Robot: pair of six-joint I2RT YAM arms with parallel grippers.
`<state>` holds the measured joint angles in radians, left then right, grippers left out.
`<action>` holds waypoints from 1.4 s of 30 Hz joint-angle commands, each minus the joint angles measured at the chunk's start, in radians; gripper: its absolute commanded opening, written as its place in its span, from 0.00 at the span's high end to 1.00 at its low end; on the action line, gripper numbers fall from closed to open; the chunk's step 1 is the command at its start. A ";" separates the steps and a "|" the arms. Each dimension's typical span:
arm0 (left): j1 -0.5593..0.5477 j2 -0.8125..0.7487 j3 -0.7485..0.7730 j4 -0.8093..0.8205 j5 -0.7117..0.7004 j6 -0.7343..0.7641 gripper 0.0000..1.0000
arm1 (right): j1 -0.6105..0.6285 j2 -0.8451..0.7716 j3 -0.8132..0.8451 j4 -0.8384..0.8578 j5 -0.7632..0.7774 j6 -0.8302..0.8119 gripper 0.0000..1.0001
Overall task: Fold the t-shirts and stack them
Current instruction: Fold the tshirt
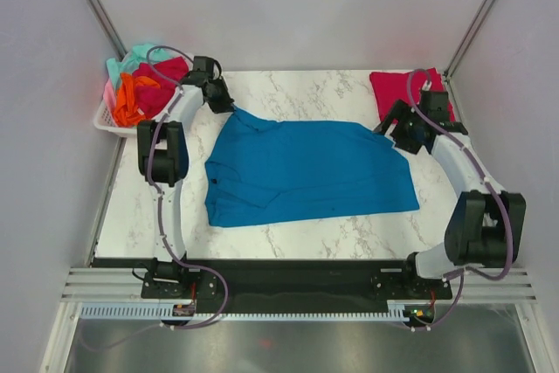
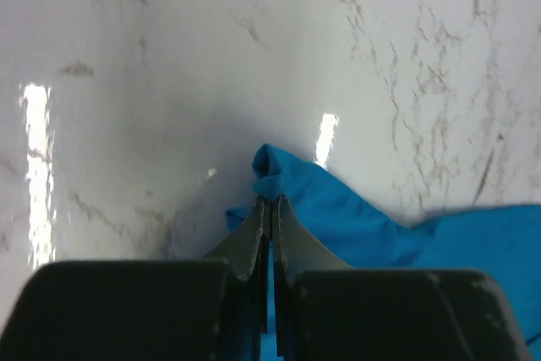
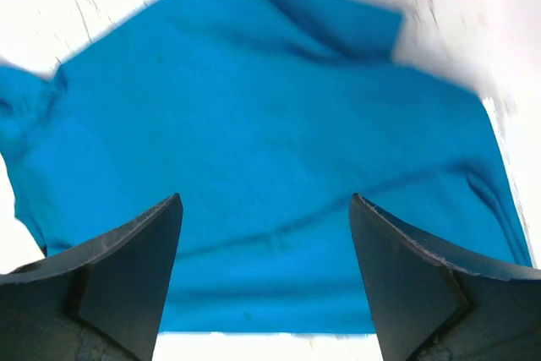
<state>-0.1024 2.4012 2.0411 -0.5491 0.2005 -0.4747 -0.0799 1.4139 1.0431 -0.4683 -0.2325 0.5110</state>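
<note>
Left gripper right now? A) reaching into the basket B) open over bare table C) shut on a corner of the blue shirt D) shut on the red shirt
C: the left wrist view shows the left gripper pinched shut on a bunched corner of the blue shirt.

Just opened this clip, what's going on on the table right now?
Two arms are working on a teal-blue t-shirt spread out on the marble table. The left gripper is shut on a bunched corner of it at the far left. The right gripper hangs open over the shirt's right end, holding nothing. A folded red t-shirt lies at the far right corner, and crumpled shirts are heaped in the white basket at the far left.
</note>
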 commanded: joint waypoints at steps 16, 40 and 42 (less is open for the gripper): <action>-0.031 -0.594 -0.461 -0.064 0.137 0.061 0.96 | 0.022 0.585 0.445 0.005 0.278 -0.095 0.40; -0.029 -0.593 -0.469 -0.058 0.172 0.054 0.97 | 0.023 0.625 0.330 0.083 0.286 -0.048 0.55; -0.029 -0.591 -0.469 -0.058 0.171 0.056 0.97 | 0.022 0.626 0.321 0.094 0.280 -0.043 0.66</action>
<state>-0.1322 1.8324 1.5692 -0.6186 0.3431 -0.4538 -0.0566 2.0247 1.3949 -0.3946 0.0574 0.4515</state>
